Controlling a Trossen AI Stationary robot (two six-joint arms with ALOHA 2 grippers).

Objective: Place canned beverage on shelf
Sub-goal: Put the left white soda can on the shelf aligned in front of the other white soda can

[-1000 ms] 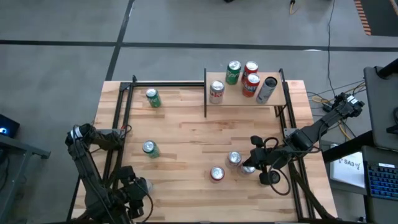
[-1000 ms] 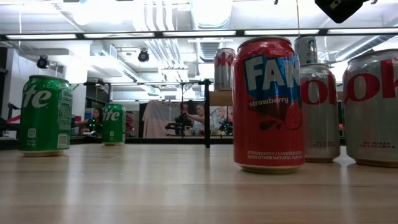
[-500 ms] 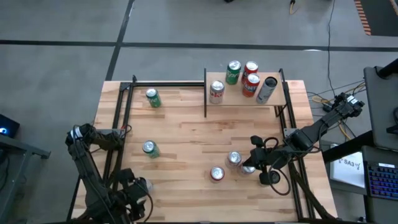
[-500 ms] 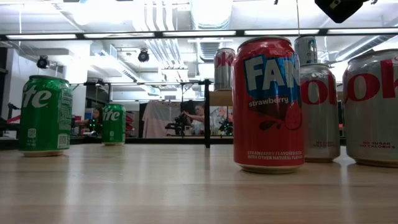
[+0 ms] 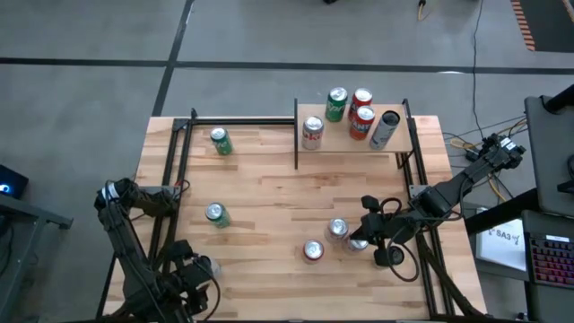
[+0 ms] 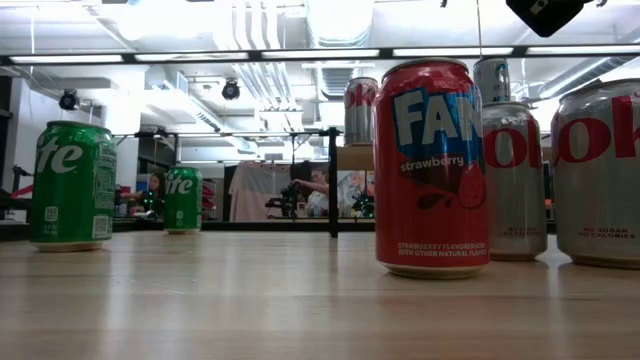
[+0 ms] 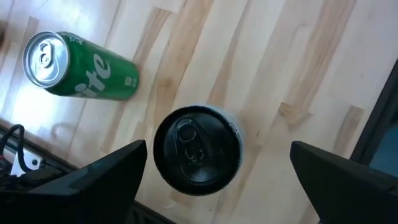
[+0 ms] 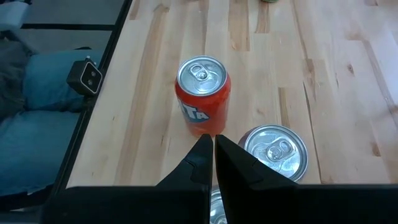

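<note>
Left gripper (image 7: 214, 171), fingers wide apart, is above an upright dark-topped can (image 7: 197, 149) (rigid, smooth, likely slippery; grasp mid-wall); right gripper (image 8: 213, 152) fingers together.

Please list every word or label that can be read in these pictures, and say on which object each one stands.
"FAN", "strawberry": red can, low view.
"ite": near green can, far green can, and the green can in the left wrist view.
"OK": two silver cans.
"TA": orange-red can.
The small print low on the cans is too small to read.
</note>
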